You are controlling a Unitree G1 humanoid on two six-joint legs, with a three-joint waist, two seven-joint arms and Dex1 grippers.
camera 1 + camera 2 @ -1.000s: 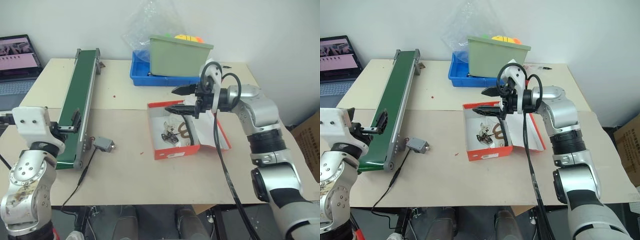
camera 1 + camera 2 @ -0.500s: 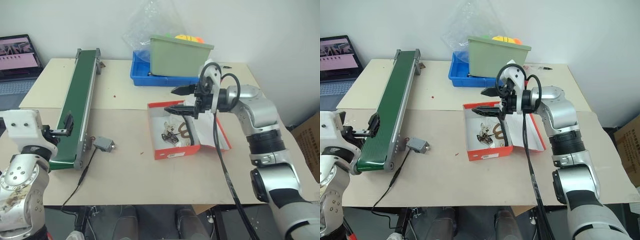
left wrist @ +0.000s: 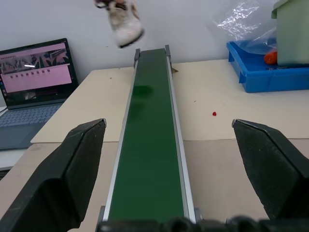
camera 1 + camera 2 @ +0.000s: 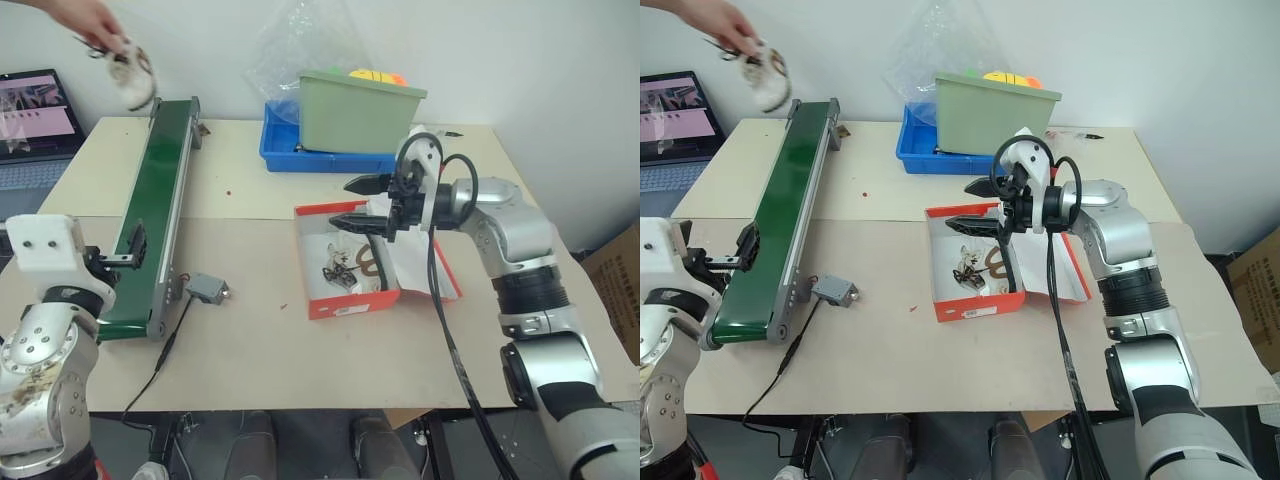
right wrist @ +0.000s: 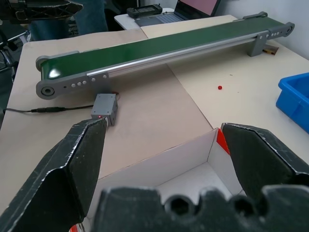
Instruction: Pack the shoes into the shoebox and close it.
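The red-orange shoebox (image 4: 352,302) stands open mid-table, its lid flap (image 4: 437,272) lying flat to the right. One off-white shoe (image 4: 345,264) with dark laces lies inside. My right gripper (image 4: 343,202) hovers open over the box's far edge, pointing left; the right wrist view shows the box's white inside wall (image 5: 186,153) below its fingers (image 5: 79,162). A person's hand (image 4: 88,18) holds the other shoe (image 4: 130,76) in the air above the far end of the conveyor. My left gripper (image 3: 167,123) is open and empty at the conveyor's near end.
A long green conveyor belt (image 4: 158,205) runs along the table's left side. A small grey box (image 4: 207,289) with a cable lies beside it. A blue tray (image 4: 285,152), a pale green bin (image 4: 360,112) and a plastic bag stand at the back. A laptop (image 4: 35,125) sits far left.
A person's hand holding a shoe has come into view at the upper left, above the conveyor's far end. Both grippers have stayed where they were, open.
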